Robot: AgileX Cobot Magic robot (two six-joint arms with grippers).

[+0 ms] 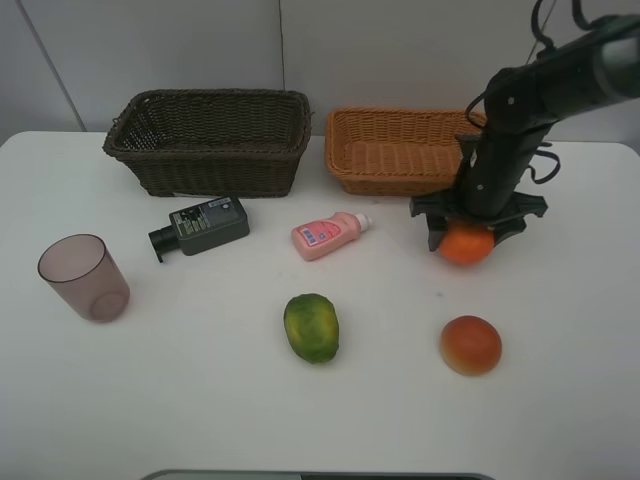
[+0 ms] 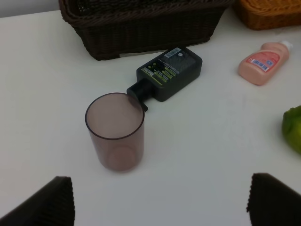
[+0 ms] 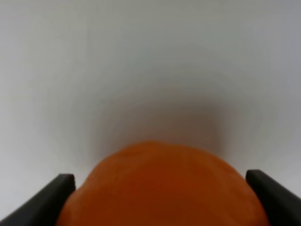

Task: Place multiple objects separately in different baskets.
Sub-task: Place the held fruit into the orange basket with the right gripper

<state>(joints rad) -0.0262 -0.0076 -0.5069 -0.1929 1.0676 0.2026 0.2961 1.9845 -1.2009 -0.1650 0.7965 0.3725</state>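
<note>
My right gripper [image 1: 468, 238] is shut on the orange [image 1: 466, 246] just in front of the orange-tan basket [image 1: 385, 180]; the orange [image 3: 160, 188] fills the right wrist view between both fingers. The dark brown basket [image 1: 215, 165] stands to its left. On the table lie the dark bottle [image 1: 203, 225], pink bottle [image 1: 328, 234], green fruit [image 1: 311, 327] and red-orange fruit [image 1: 470, 344]. The mauve cup [image 1: 84, 277] stands upright at the left. My left gripper [image 2: 160, 202] is open, hovering short of the cup [image 2: 115, 132], out of the high view.
The left wrist view also shows the dark bottle [image 2: 169, 73] behind the cup, the pink bottle [image 2: 261, 62], the green fruit [image 2: 293, 127] and the dark basket [image 2: 141, 28]. A white wall rises behind the baskets.
</note>
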